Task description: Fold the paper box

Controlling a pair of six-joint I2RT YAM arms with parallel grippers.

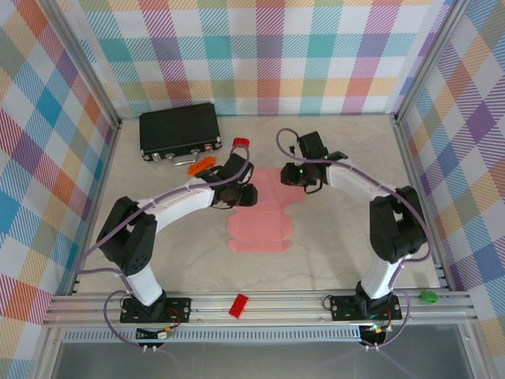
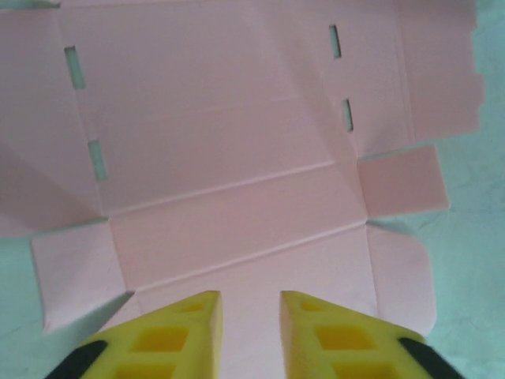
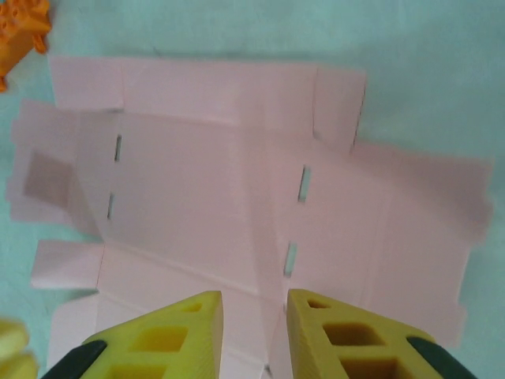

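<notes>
A pale pink paper box point(image 1: 260, 225) lies unfolded, a flat die-cut sheet, in the middle of the table point(image 1: 355, 237). Its flaps are spread out to the sides, and creases and small slots mark its panels.

The left gripper point(image 1: 246, 196) hovers at the sheet's far left edge. In the left wrist view its yellow fingers point(image 2: 185, 316) stand a little apart above a flat panel of the paper box point(image 2: 237, 158), with nothing caught between them.

The right gripper point(image 1: 304, 178) is over the sheet's far right corner. In the right wrist view its jaws also show a narrow gap over the paper box point(image 3: 197, 197). The card runs right under the tips, but they are not pinching it and are simply parted above it.

Just beyond the left gripper sit a small orange plastic piece point(image 1: 203, 163) and a small red piece point(image 1: 239, 142). Behind them, in the far left corner, is a closed black case point(image 1: 180, 130). A red block point(image 1: 238, 305) rests on the metal rail between the arm bases. Pastel checked walls point(image 1: 260, 47) enclose the table.
</notes>
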